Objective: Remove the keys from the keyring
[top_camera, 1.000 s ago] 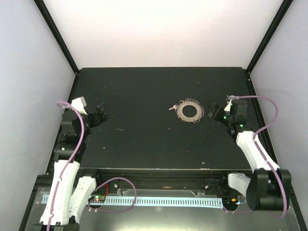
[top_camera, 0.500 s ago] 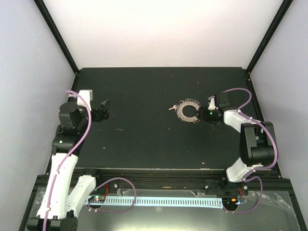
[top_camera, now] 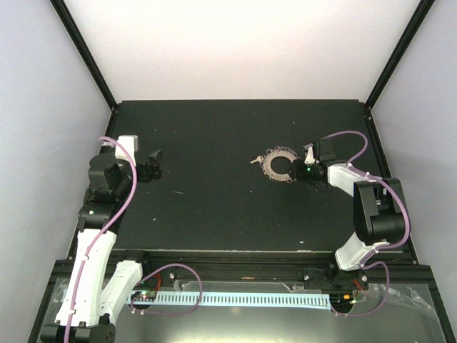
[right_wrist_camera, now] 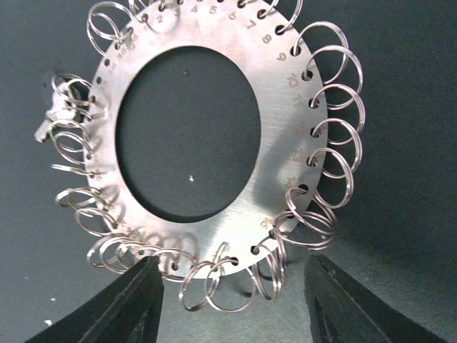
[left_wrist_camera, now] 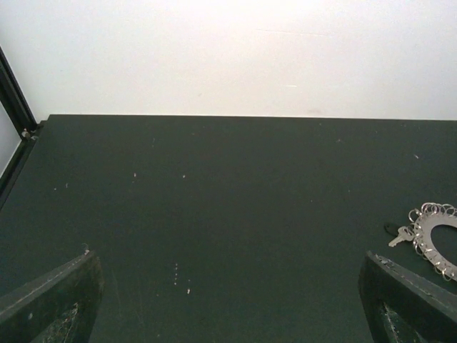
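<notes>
At keyring (right_wrist_camera: 285, 136) rim, key (right_wrist_camera: 46, 128) half hidden, perhaps attached, fingers (right_wrist_camera: 128, 307) cropped

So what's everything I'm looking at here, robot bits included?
Table: one, black, fills the middle.
Walls: pale, around the table.
Keyring: one, silvery grey, flat on the table, right of centre.
Wire loops: many, silver, fringing the keyring's rim.
Key: one seen, silvery, at the keyring's left edge.
Left gripper: one, black, open, over the table's left side.
Right gripper: one, black, open, at the keyring's right edge.
</notes>
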